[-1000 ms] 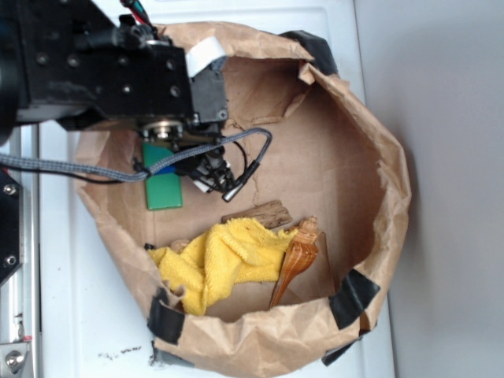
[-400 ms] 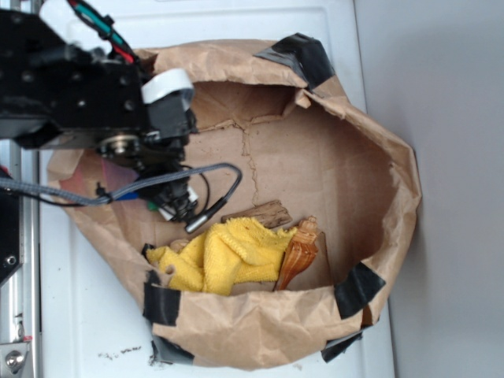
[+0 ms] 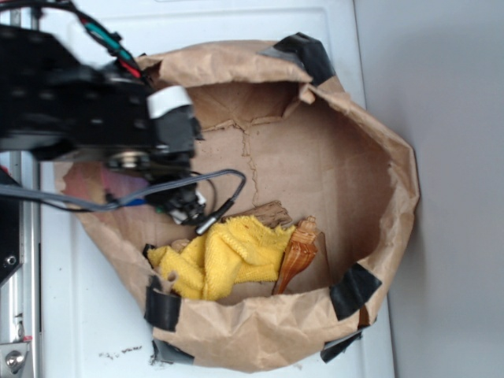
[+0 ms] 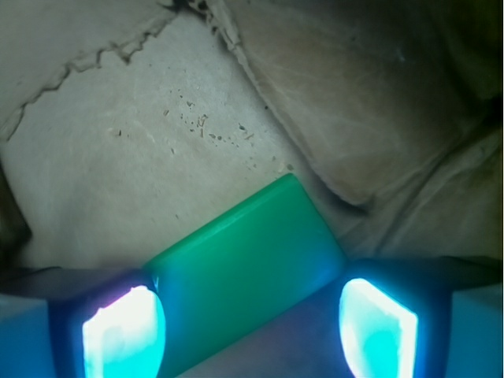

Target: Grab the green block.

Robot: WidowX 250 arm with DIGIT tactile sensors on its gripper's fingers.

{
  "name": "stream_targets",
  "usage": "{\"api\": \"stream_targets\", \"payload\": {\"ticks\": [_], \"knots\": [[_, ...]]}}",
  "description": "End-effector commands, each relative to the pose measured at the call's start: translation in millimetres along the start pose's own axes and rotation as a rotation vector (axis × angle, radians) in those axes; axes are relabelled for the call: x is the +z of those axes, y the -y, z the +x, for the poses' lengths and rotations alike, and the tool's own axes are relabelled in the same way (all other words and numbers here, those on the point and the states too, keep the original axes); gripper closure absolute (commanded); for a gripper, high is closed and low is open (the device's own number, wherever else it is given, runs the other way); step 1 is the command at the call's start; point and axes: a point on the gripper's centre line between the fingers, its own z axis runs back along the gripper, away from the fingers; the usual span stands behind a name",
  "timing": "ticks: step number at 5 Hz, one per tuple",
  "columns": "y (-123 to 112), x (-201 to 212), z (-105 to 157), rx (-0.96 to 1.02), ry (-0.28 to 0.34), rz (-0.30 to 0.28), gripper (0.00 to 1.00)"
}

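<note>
The arm [image 3: 87,102] is now further left and lower over the bag [image 3: 315,157] than a second ago. Then the green block [image 4: 252,276] lay in plain sight on the bag floor; now the arm covers it in the outside view. The wrist view shows it lying slanted between the two jaws, which stand apart on either side. The bag has changed shape, and the yellow cloth [image 3: 228,256] is bunched a bit differently.

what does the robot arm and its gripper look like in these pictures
The arm is boxy black metal with visible screws, a white band near its wrist, red and green wires on top, and a grey braided cable looping past it. In the wrist view, the gripper has dark fingers whose pads glow cyan.
</note>
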Motion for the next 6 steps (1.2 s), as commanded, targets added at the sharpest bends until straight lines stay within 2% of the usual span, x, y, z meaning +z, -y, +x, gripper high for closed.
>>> {"api": "stream_targets", "payload": {"ticks": [1,2,3,4,5,6], "knots": [[-1.5,-9.3,6.1,0.108,0.075,0.034,1.00],[-3.9,-8.0,5.5,0.120,0.141,0.028,1.00],[-6.0,-5.9,4.5,0.126,0.179,0.027,1.00],[-5.3,-0.5,4.8,0.121,0.161,0.029,0.46],[-8.5,21.5,8.8,0.179,0.090,0.000,0.00],[-10.0,45.9,5.3,0.262,0.049,-0.048,0.00]]}}
